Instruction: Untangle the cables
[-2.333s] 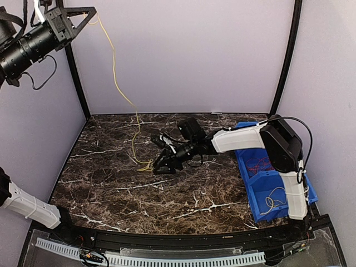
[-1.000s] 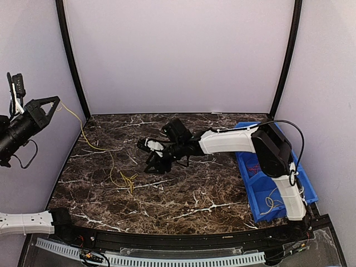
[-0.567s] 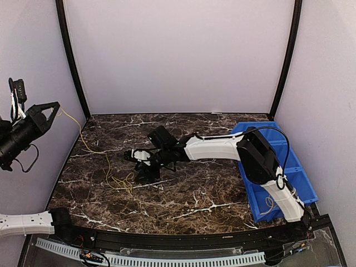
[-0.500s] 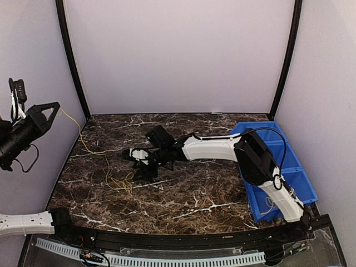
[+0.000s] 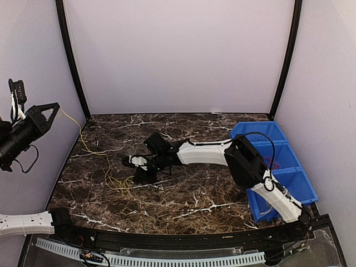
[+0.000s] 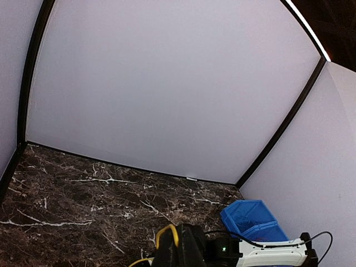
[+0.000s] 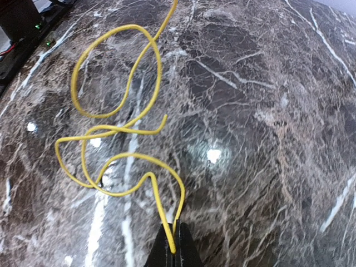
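One of the cables, a yellow one, runs from my left gripper, raised high at the left wall, down to a loose coil on the marble table. The left wrist view shows that gripper shut on a loop of the yellow cable. My right gripper reaches low across the table to the coil. In the right wrist view it is shut on a bend of the yellow cable, whose loops lie flat ahead of it.
A blue bin with compartments stands at the table's right edge, with thin red cables inside; the left wrist view also shows the blue bin. The right arm's white link stretches across the table's middle. Black frame posts stand at the back corners.
My right gripper has moved left across the table to the yellow coil and shut on a bend of it. The left gripper has stayed raised, still holding the cable.
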Controlling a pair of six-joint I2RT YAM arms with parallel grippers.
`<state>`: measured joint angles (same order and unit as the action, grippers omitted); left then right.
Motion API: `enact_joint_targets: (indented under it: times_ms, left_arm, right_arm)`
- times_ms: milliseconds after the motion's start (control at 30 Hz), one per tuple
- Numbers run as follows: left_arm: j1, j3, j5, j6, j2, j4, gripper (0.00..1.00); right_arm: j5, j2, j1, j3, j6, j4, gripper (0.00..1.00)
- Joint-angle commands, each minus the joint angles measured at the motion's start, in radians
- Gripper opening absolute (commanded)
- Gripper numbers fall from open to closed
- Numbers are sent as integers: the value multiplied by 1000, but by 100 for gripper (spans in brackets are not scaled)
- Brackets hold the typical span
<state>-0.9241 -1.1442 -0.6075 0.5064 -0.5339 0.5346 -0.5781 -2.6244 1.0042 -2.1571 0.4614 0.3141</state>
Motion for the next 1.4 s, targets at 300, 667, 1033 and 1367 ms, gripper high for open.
enact_joint_targets:
  times_ms: [300,667,1033,1367]
  left_arm:
    - [-2,-162,-83,-20,40,135,0]
    - [-2,-226,-120,-78,15,114,0]
    - [-2,-334,-147,-105,2,141,0]
    - [-1,-259,-102,-150,-25,48,0]
  right_arm:
    - [50,344,-497,119,-84,30,0]
    - [209,287,-832,-10,-251,3,0]
    - [331,239,-965,-26,-301,5,0]
    - [182,389,-995,127,-235,37,0]
